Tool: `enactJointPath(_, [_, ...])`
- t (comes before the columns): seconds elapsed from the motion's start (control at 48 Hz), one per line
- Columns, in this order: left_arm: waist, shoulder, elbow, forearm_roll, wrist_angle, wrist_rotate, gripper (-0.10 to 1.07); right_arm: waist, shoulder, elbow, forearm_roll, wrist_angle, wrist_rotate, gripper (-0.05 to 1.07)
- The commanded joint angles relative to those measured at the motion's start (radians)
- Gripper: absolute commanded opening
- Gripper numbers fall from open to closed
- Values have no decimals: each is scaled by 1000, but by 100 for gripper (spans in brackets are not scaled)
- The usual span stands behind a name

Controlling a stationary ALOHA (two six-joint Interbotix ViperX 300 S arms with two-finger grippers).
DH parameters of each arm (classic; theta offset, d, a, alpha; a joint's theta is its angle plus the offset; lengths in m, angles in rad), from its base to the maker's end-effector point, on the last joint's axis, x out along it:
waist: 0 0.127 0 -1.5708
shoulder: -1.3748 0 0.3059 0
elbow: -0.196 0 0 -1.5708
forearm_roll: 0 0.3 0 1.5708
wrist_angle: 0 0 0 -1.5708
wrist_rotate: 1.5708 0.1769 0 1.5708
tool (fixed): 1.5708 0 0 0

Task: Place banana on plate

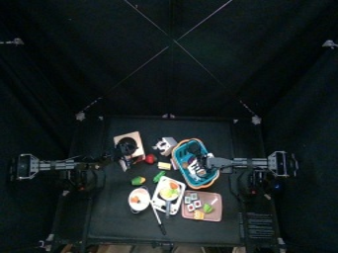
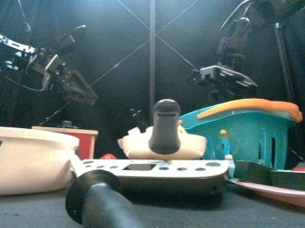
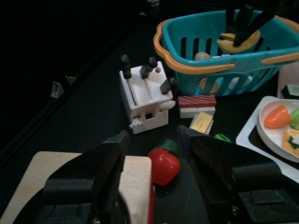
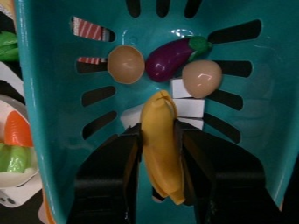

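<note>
Black jaws of the right gripper point(image 4: 163, 171) stand well apart, one on each side of the banana point(image 4: 163, 144), gripping it. Banana is held up off the floor of the teal basket point(image 4: 52, 105), not on any plate.

Just beyond the banana's far tip: two eggs point(image 4: 126, 63), one brown, one paler, and a purple eggplant point(image 4: 172, 57) between them. All three near the banana but apart from it.

Left gripper point(image 3: 163, 171) hangs elsewhere, jaws open over a small red pepper point(image 3: 163, 164) beside a wooden board point(image 3: 52, 179); holding nothing. Knife block point(image 3: 149, 92) stands between it and the basket.

Step in hand, as judged: the pick, inside the basket. Next move calls for lifting the banana straight up clear of the basket rim without nudging eggs, then carrying to the white plate point(image 3: 250, 131), which already bears some food.
</note>
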Motion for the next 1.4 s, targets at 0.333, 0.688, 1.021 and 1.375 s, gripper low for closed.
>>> enactJointPath(0.333, [0,2,-11,2,8,-2,87,383,-365,192,11,-137,2,67])
enactJointPath(0.688, [-2,0,-9,3,8,2,87,508,-402,416,92,-330,5,67])
enactJointPath(1.021, [0,0,-3,3,11,3,87,495,-319,439,126,-336,8,71])
enactJointPath(1.375, [0,0,-6,8,11,3,87,482,-324,400,135,-330,2,90])
